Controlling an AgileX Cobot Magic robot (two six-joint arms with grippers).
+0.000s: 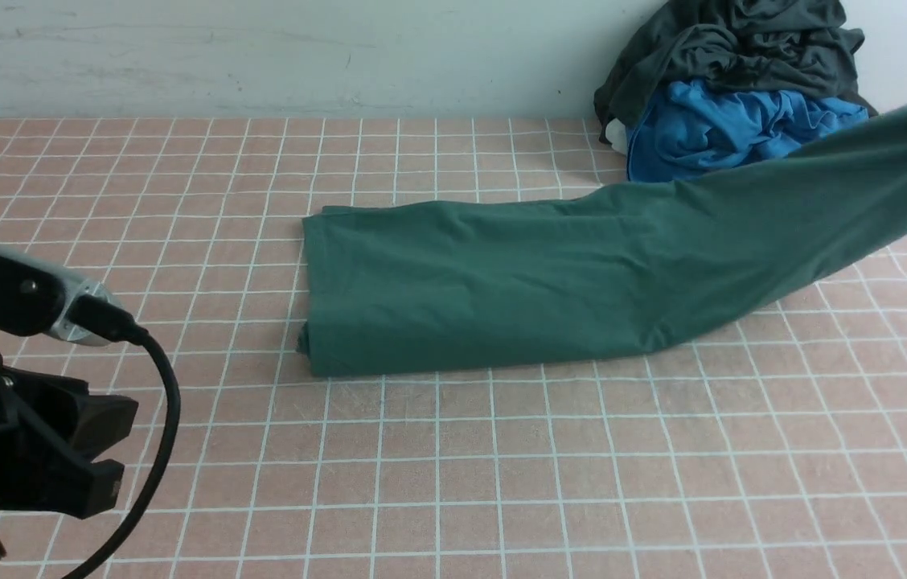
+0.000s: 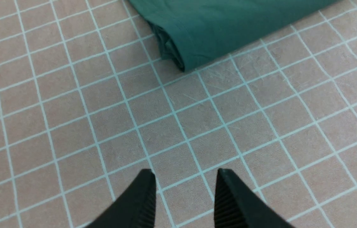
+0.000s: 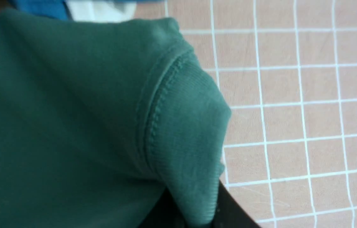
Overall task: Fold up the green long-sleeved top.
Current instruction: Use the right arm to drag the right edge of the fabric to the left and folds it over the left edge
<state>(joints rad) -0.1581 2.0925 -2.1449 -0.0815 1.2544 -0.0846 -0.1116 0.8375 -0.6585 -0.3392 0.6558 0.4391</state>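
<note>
– Black fingers (image 3: 229,217), two on the right gripper (image 3: 194,220): how do they stand?
– Closed together on cloth. One ribbed band (image 3: 191,126) of the green long-sleeved top (image 1: 502,281) runs down between them and is pinched there. Its stitched seam lies just beside the grip.
– And the left gripper (image 2: 184,190)?
– Its two fingers (image 2: 143,202) stand apart with nothing between them. They are above bare tiles of the table (image 1: 502,482), near the top's folded corner but apart from it.
– Where does the top lie?
– It is one garment, folded into a long strip across the middle of the table. Its left end rests flat, with a straight edge and a rolled near corner. Its right end rises off the tiles, sloping up to the right gripper at the front view's upper right edge.
– What else is counted?
– One heap sits behind the raised end, against the wall (image 1: 260,56). It holds one charcoal-grey garment (image 1: 727,40) on top and one blue garment (image 1: 711,129) beneath it. One small white item (image 1: 617,135) lies at the heap's left foot, too hidden to name. The raised green cloth crosses in front of the blue garment.
</note>
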